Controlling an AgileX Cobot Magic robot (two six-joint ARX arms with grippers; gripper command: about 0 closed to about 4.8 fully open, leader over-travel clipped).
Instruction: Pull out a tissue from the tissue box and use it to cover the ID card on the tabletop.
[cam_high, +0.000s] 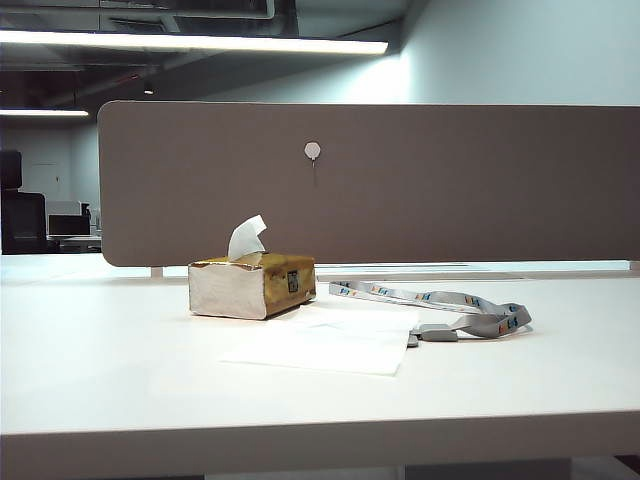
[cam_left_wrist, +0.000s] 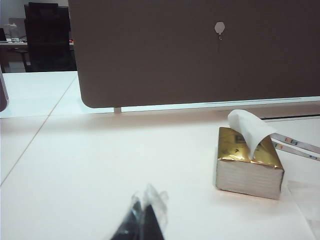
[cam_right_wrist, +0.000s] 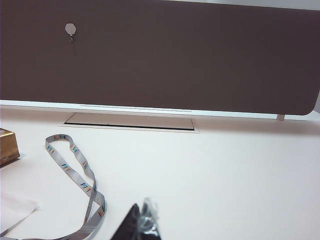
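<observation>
Tissue (cam_high: 325, 343) lies flat over ID card (cam_high: 425, 332); clip, lanyard (cam_high: 440, 299) exposed. Left gripper (cam_left_wrist: 145, 220), right gripper (cam_right_wrist: 140, 222) both closed, empty, well above tabletop (cam_high: 120, 360). Risk: sweep drags sheet off.

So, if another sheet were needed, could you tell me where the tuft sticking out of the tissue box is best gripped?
Grip the white tuft near its upright middle, coming from above. It stands clear of the tissue box top, leaning slightly, so pinching across its thin faces and pulling upward should probably work. The left gripper sits nearer that box than the right gripper; both look shut.
</observation>
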